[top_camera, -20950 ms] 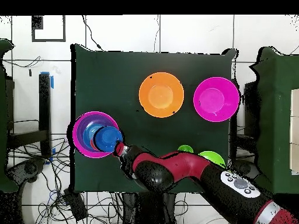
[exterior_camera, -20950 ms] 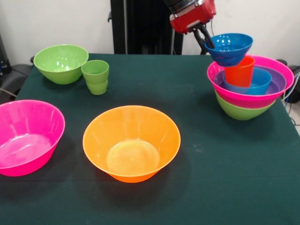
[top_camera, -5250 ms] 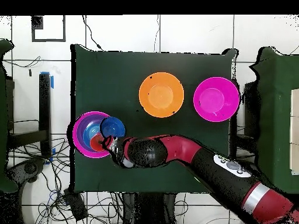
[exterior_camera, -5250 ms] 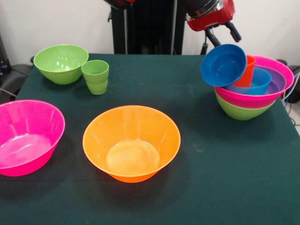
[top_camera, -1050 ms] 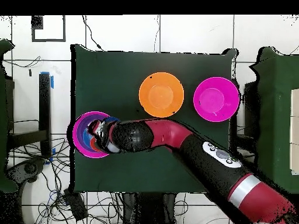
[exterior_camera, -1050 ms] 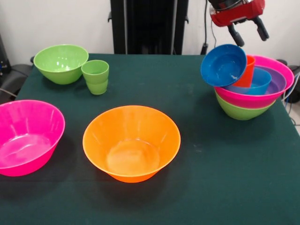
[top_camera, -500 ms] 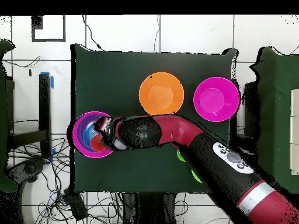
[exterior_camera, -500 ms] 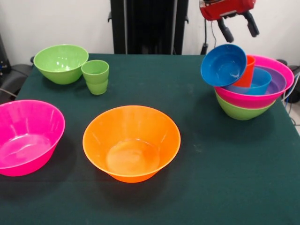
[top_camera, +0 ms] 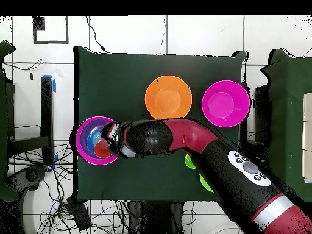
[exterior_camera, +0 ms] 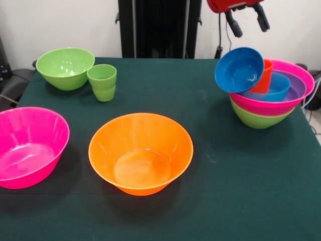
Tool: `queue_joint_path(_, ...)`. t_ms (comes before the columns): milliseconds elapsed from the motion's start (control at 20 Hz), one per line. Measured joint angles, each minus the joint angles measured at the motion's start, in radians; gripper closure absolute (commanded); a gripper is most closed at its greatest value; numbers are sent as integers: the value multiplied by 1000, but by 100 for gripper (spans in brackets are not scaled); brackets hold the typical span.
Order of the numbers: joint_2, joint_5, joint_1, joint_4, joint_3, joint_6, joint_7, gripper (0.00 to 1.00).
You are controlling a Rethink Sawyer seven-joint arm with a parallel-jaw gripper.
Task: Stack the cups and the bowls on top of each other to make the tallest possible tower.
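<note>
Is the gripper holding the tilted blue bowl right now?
No, the gripper hangs open above the blue bowl, which leans on the orange-red cup.

From the front, the pink bowl (exterior_camera: 27,146) is cut by the left edge, and the pincer (exterior_camera: 247,19) by the top. From overhead, the arm (top_camera: 183,137) hides part of the green cup, most of the green bowl (top_camera: 205,181), and the tilted blue bowl.

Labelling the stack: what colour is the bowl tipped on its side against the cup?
Blue, leaning on the orange-red cup; clearest in the front view.
</note>
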Motion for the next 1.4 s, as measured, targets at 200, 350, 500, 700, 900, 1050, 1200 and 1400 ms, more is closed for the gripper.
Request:
queue_joint_path(200, 20, 0, 9, -12, -4, 0, 0, 0)
queue_joint_path(350, 50, 0, 23, -31, -11, 0, 0, 0)
queue_joint_path(500, 86, 0, 37, -51, -15, 0, 0, 0)
queue_joint_path(700, 130, -1, 53, -74, -16, 0, 0, 0)
queue_joint_path(900, 153, -15, 57, -90, -17, 0, 0, 0)
queue_joint_path(1050, 169, -41, 56, -108, -19, 0, 0, 0)
queue_joint_path(1200, 175, -56, 54, -118, -20, 0, 0, 0)
queue_joint_path(1400, 175, -70, 41, -134, -20, 2, 0, 0)
